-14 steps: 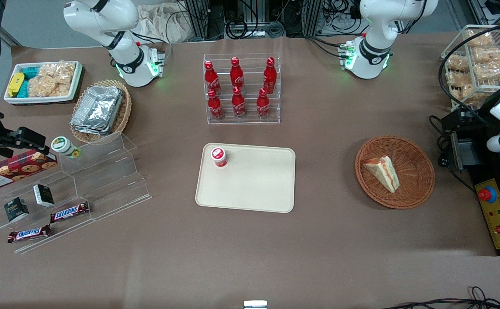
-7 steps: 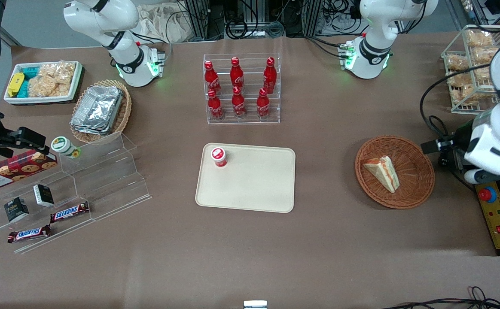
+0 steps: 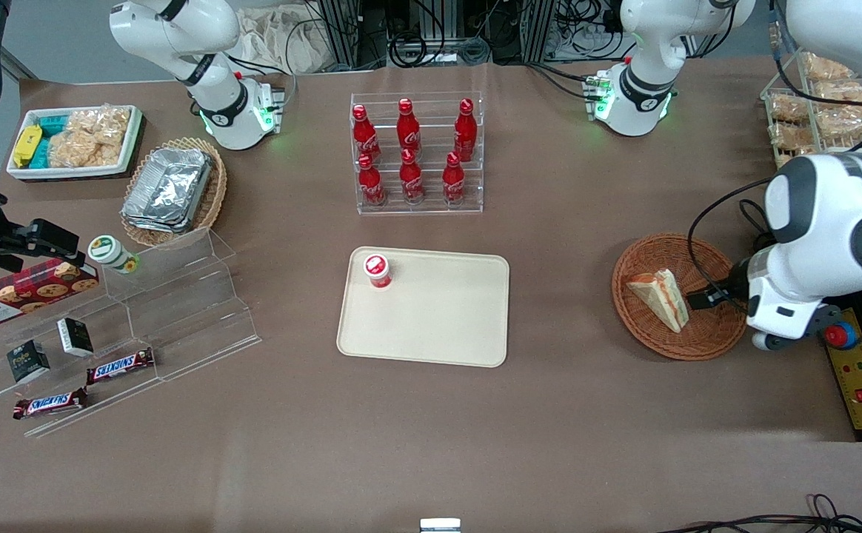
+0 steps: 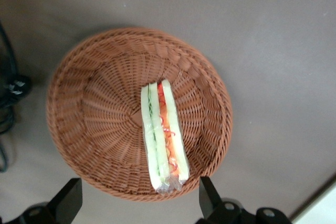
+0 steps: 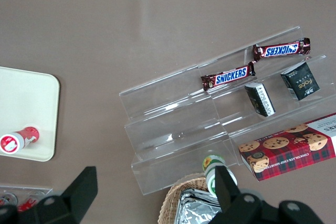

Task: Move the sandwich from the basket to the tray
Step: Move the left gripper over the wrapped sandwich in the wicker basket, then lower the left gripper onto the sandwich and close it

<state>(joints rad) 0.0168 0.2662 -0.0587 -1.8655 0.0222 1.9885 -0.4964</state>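
Cream tray [image 3: 431, 326] mid-desk, toward parked arm's end from basket [image 3: 712, 326]. Sandwich [image 3: 659, 297] lies in basket, untouched. Pincer [image 4: 137, 203] hovers above basket, fingers [image 4: 67, 199] spread wide, empty; sandwich long axis runs straight between them, straddle lined up for descent.

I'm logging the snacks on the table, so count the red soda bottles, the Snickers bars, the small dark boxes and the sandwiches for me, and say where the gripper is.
Red soda bottles: 6
Snickers bars: 2
Small dark boxes: 2
Sandwiches: 1, in the basket
Total: 11
The gripper is open above the basket, holding nothing.
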